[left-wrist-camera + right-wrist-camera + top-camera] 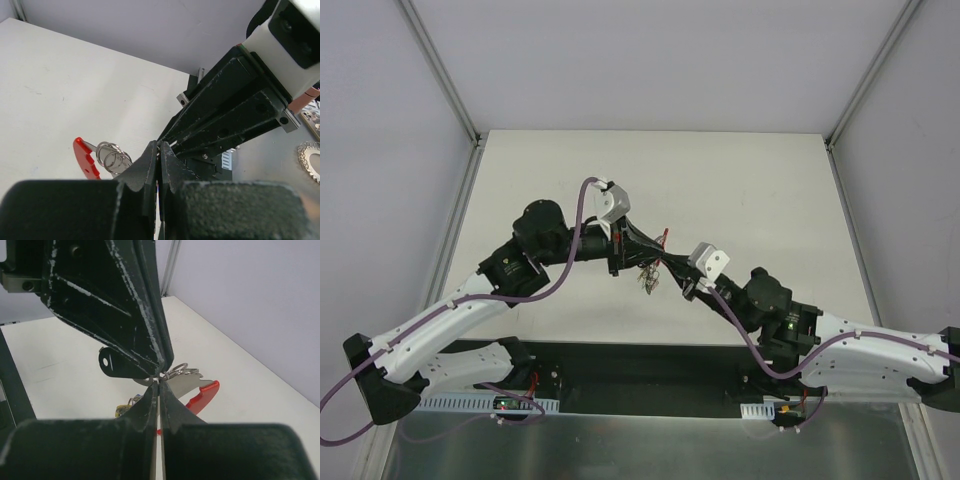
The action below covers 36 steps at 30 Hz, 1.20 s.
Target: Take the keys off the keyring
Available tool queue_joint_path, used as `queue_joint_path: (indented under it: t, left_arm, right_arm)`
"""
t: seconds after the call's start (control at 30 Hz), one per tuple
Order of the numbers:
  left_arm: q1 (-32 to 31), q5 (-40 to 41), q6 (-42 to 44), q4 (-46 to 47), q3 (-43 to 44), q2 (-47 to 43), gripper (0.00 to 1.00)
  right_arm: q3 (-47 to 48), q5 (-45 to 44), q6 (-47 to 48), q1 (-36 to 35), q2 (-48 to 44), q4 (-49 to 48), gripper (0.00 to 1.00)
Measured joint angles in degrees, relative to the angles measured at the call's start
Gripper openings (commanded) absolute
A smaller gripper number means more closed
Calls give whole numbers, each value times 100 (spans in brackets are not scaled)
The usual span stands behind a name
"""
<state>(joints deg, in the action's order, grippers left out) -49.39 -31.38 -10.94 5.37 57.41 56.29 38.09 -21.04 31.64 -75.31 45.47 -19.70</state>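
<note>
Right wrist view, left pincer [161, 371] and right pincer [159, 390] both clamped shut, tip to tip, one keyring [178, 369], one red key [202, 394], yellow key [121, 411] half hidden, over worktop [60, 375] middle.

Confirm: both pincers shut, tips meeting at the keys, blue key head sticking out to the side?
No: the key head sticking out is red, not blue; the left wrist view shows it. The rest holds: left pincer and right pincer are shut, tips meeting at the keys.

The white-and-black left arm [450, 312] and right arm [880, 350] reached inward; the black two-finger left gripper [159, 146] and right gripper [158, 385] met tip to tip, jaws closed.
</note>
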Motion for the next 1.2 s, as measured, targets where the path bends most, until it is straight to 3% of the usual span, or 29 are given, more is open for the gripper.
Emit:
queue_joint_path:
  t: [0.33,0.57,0.73,0.97,1.2]
  left_arm:
    - [114,-83,26,-105,-61,-92,0]
    - [190,-164,114,-127,-57,-44,0]
    - [190,-208,146,-160,-55,-28,0]
    - [221,-319,157,-170,-11,39,0]
    - [374,-448,133,-177,24,120,0]
  right_arm:
    - [7,120,-586,44,127,-31,1]
    - [645,52,-599,66,358,1029,1]
    - [741,63,-518,70,372,1268,0]
    - [721,221,-173,76,282,1353,0]
    - [518,-146,920,76,295,896,0]
